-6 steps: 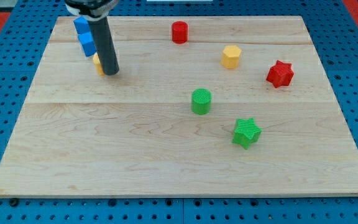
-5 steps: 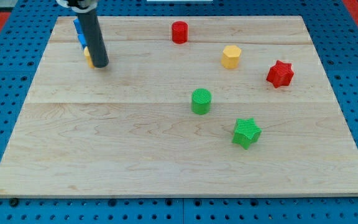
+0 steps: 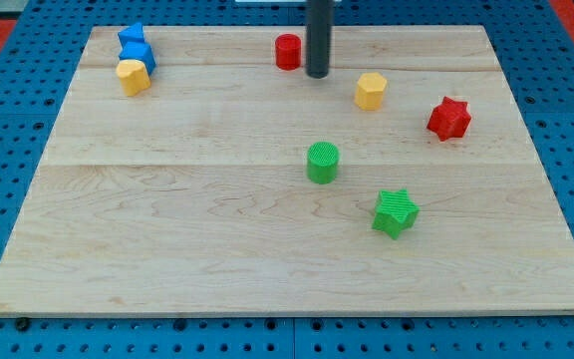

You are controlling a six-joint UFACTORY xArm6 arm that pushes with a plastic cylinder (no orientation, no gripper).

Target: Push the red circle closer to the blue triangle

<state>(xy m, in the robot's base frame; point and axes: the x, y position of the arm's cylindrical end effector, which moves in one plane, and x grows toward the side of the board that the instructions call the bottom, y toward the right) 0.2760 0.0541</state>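
The red circle (image 3: 288,51) stands near the far edge of the wooden board (image 3: 167,229), a little left of the board's middle line. My tip (image 3: 317,75) is down on the board just to the right of it and slightly nearer the view's bottom; the rod rises straight up out of the top of the view, and a thin strip of wood seems to show between rod and red circle, though at this angle I cannot tell for sure whether they are touching or just apart. The rod is a bare pusher with nothing that opens or closes, and it holds nothing. Well apart to the left, in the far left corner of the board, two blue blocks sit pressed together: the blue triangle (image 3: 132,36) is the farther one, as best its shape can be read, and a blue cube (image 3: 140,54) touches it on the near side. A yellow block (image 3: 133,77) of rounded, many-sided form touches the blue cube from the near side. To the right of my tip lies a yellow hexagon (image 3: 370,91), near but clear of it, and farther right a red star (image 3: 449,118) sits toward the board's right edge. Nearer the view's bottom, a green circle (image 3: 322,162) stands close to the board's centre, with a green star (image 3: 396,212) beside it to the right and nearer.
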